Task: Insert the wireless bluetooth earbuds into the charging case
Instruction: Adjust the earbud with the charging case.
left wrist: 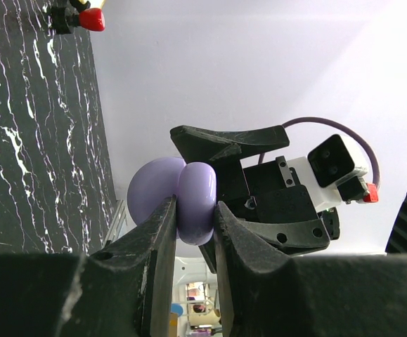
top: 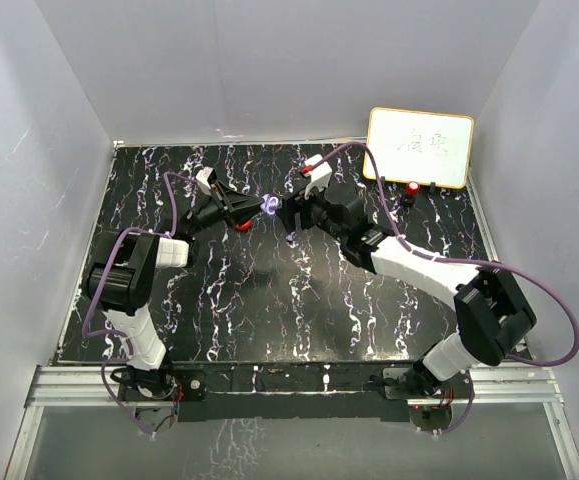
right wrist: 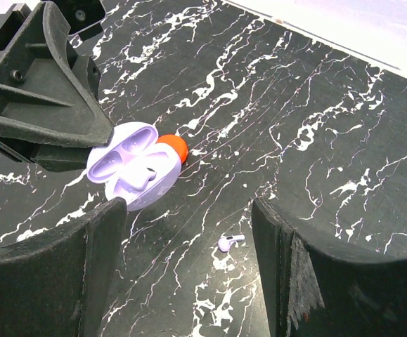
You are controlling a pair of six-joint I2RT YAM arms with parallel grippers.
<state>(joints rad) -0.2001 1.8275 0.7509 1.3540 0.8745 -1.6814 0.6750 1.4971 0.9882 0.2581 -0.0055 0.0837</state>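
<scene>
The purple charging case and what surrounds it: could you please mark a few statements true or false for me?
1. The left hand is shut on the purple charging case. True.
2. The case's lid is closed. False: in the right wrist view it stands open, showing the inside.
3. A pale purple earbud lies loose on the table. True.
4. The right hand grips that earbud. False: its fingers stand open and empty, and the earbud lies on the table between them, touching neither.
</scene>
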